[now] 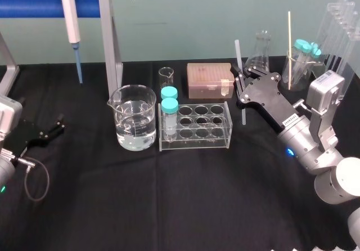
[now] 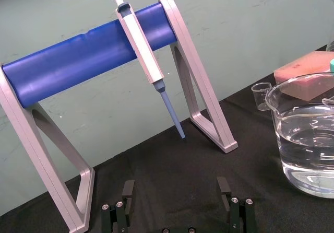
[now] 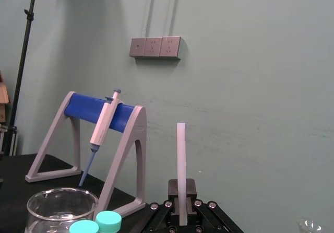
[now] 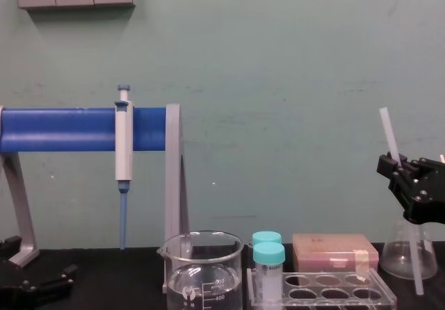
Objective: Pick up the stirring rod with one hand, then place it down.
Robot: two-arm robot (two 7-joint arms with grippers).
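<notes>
Presently the right end effector [image 1: 242, 88], mid-right, clamps the stirring rod [image 1: 238, 57] near-upright. Lower slowly and lay it flat on open tabletop [image 1: 185, 195]. The left end effector [image 1: 59, 122] idles agape, lower left.

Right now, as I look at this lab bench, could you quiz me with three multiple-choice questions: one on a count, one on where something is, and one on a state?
1. How many teal-capped tubes stand in the clear rack?
A none; B two; C four.
2. Where is the pipette?
A in the rack; B lying flat; C hanging on the blue-barred stand.
3. What state is the stirring rod in?
A held near upright in the right gripper; B lying flat; C standing in the rack.

Answers:
1 B: two teal caps sit together at the rack's left end.
2 C: it hangs tip-down from the blue bar.
3 A: the right gripper is shut on it, while the left gripper lies open at the left.
</notes>
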